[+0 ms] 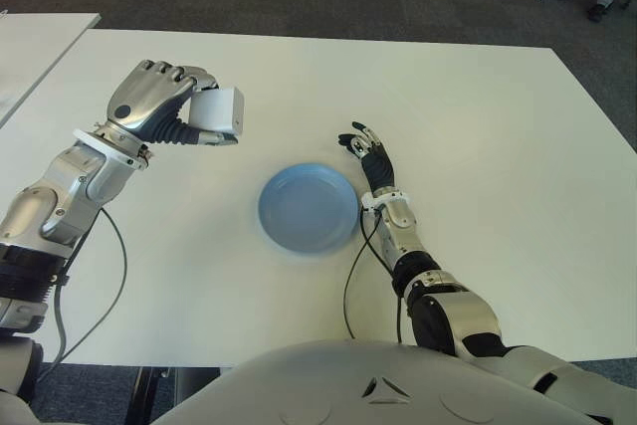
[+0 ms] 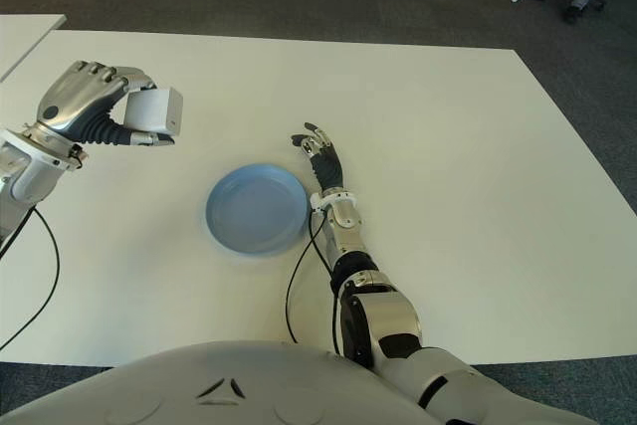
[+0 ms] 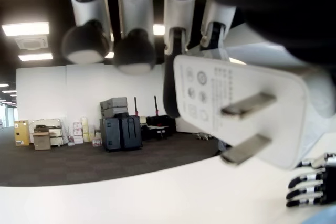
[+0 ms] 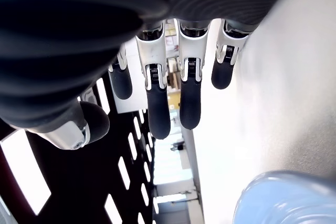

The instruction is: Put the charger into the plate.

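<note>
Charger (image 1: 218,111) in left robot hand (image 1: 162,105)

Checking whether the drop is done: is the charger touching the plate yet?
Apart. The left eye view shows the charger held in the left hand, bare table separating it from the plate.

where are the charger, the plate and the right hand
charger (image 1: 218,111), left eye view, its white side face
plate (image 1: 308,208), left eye view, bare blue centre
right hand (image 1: 370,153), left eye view, back of the hand

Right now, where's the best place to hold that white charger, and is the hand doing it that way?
Probably, yes: by the charger's flat body sides, from behind the block. The left hand clamps there, leaving the two metal prongs sticking out free.
</note>
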`<state>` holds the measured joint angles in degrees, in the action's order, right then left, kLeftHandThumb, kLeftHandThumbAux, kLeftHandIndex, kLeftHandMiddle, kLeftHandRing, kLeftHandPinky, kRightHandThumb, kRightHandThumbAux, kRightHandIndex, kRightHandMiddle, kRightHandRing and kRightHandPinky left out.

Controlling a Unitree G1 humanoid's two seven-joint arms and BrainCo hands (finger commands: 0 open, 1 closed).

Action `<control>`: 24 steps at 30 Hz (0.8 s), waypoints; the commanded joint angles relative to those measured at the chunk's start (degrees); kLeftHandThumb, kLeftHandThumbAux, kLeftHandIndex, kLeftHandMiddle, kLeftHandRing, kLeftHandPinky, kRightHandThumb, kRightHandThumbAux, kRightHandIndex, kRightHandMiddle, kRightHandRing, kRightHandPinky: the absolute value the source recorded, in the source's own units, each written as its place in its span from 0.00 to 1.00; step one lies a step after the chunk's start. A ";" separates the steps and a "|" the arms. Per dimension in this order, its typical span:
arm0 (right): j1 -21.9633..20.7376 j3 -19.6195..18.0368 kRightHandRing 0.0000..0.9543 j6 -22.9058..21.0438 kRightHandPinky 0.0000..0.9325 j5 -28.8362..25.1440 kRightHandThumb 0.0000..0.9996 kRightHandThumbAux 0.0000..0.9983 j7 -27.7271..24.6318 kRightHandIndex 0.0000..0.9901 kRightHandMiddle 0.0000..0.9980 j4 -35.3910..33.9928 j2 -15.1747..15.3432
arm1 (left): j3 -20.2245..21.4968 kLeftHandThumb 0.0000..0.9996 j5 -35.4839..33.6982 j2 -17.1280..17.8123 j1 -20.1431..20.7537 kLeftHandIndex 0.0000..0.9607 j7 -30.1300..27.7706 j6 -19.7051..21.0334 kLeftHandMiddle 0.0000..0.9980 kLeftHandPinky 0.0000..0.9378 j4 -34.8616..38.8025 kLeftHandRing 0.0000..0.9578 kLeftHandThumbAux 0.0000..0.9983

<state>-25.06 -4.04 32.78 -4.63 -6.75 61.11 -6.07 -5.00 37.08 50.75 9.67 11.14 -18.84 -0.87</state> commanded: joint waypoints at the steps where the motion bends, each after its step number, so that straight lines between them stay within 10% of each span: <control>1: 0.64 -0.33 0.30 -2.26 0.17 -0.13 0.00 0.49 0.76 0.16 0.35 2.78 -2.79 | 1.76 0.75 -1.36 -3.17 -0.28 0.46 -2.99 2.86 0.88 0.93 3.03 0.92 0.70; 24: 0.25 -1.04 0.31 -1.97 0.17 -0.61 0.00 0.49 -0.03 0.15 0.37 3.38 -3.28 | -2.81 0.75 3.15 -15.88 1.99 0.46 -10.66 10.18 0.89 0.92 11.33 0.92 0.70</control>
<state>-25.30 -4.70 33.29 -4.75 -7.19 61.68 -6.07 -6.23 38.87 36.09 10.66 1.92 -9.40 10.51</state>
